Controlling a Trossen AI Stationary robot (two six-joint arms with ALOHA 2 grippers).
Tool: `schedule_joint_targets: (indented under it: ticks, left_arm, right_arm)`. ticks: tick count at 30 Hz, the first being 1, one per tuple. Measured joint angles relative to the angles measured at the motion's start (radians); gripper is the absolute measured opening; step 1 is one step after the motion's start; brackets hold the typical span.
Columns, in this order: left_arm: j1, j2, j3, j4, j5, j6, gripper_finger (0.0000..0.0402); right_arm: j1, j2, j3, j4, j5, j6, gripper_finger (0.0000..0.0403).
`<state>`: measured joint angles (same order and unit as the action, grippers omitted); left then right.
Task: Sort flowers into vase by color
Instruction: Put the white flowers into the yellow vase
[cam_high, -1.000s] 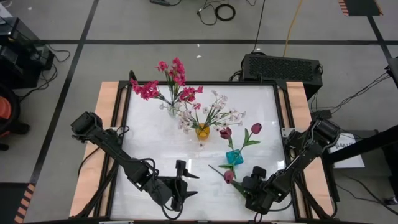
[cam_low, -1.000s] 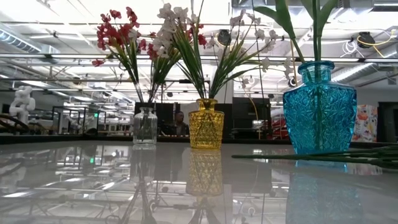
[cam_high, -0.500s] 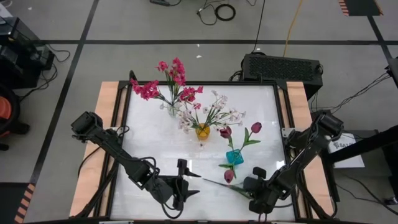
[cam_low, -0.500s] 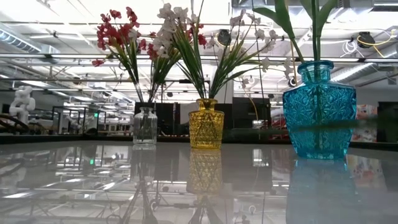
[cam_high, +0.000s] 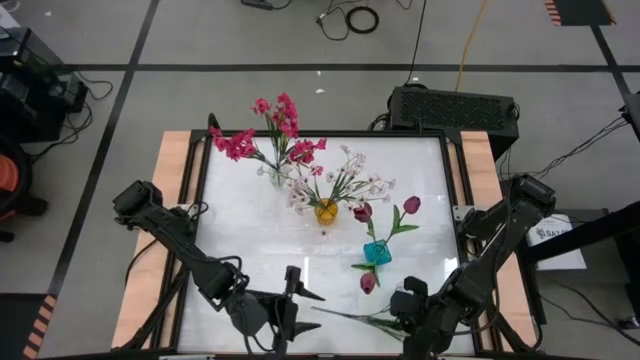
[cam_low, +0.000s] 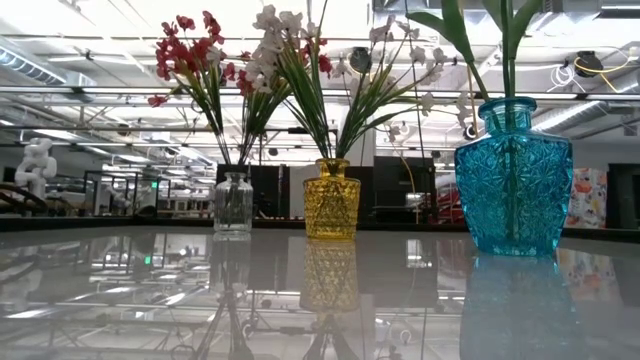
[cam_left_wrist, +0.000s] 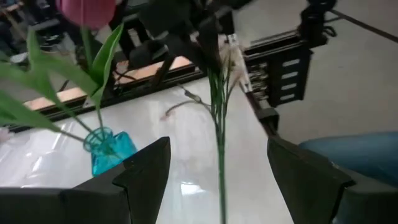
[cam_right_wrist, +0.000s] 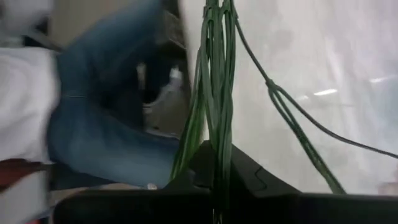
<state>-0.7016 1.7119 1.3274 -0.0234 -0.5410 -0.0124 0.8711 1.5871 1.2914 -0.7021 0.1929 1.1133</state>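
Clear glass vase (cam_high: 276, 177): magenta-pink flowers (cam_high: 238, 144). Yellow faceted vase (cam_high: 326, 211): white flowers (cam_high: 345, 180). Blue textured vase (cam_high: 377, 252): maroon tulips (cam_high: 362, 212). Green stems throughout. Table (cam_high: 240, 225) glossy white.

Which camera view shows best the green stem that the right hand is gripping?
The right wrist view: the green stem fills it, running into the shut right hand. The high view shows it thin near the table's front edge, the left wrist view as one upright stalk. The low view misses it.
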Motion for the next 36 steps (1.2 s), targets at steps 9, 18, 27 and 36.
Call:
schedule_joint_targets:
  ticks: [9, 18, 27, 36]
  left_arm:
    - [-0.002, 0.073, 0.111, -0.082, 0.059, 0.020, 0.0274]
    - [0.053, 0.186, 0.176, -0.134, -0.007, 0.042, 0.0274]
    - [0.084, 0.199, 0.176, -0.233, 0.006, -0.008, 0.0216]
    - [0.085, 0.200, 0.175, -0.233, 0.009, 0.010, 0.0082]
  right_arm:
    - [-0.035, -0.001, 0.103, -0.122, -0.018, 0.040, 0.0004]
    - [-0.040, 0.000, 0.104, -0.121, -0.017, 0.027, 0.0004]
    - [-0.035, 0.000, 0.104, -0.117, -0.012, 0.027, 0.0004]
    - [-0.035, 0.000, 0.104, -0.118, -0.011, 0.027, 0.0004]
